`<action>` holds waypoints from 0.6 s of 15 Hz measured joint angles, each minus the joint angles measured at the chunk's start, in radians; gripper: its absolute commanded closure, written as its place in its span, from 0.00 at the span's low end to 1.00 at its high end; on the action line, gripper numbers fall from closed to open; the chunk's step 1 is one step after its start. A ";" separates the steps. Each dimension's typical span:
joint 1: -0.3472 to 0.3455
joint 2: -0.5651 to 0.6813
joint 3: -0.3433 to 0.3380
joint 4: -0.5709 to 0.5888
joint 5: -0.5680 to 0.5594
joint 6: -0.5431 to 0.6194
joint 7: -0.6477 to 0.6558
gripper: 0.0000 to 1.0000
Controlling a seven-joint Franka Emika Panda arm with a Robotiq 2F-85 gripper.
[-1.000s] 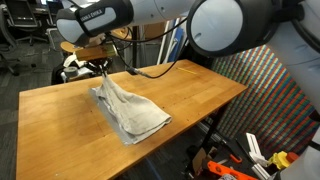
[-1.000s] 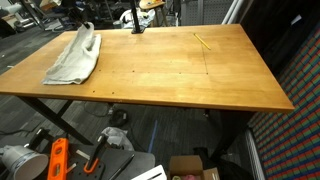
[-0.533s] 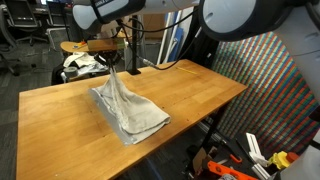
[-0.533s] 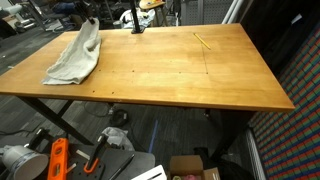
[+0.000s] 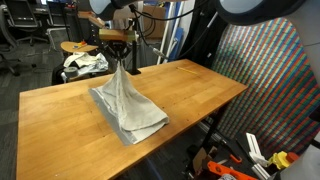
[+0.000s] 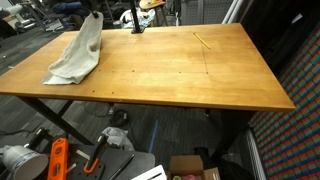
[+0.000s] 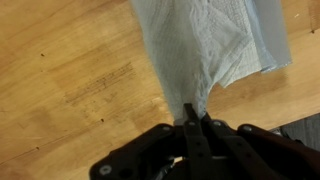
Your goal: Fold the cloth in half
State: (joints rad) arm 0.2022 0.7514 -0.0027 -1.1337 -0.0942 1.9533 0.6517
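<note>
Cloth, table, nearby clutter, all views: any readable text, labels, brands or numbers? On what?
None can be read.
cloth: plain, no tag or print showing in any view.
table: bare wood, no readable markings.
orange tool and cardboard box by the table in an exterior view: any markings are too small and blurred to read.
</note>
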 measured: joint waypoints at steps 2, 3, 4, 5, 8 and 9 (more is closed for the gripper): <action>-0.011 -0.022 -0.001 -0.015 0.017 0.004 0.000 0.95; -0.016 -0.034 -0.002 -0.024 0.028 0.009 0.000 0.94; -0.021 -0.047 -0.002 -0.034 0.037 0.015 0.000 0.95; -0.026 -0.058 -0.002 -0.043 0.043 0.019 0.000 0.95; -0.032 -0.090 -0.002 -0.078 0.048 0.031 -0.006 0.95; -0.028 -0.097 -0.001 -0.093 0.047 0.040 -0.011 0.95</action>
State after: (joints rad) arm 0.1743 0.6541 -0.0041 -1.2266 -0.0472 1.9930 0.6411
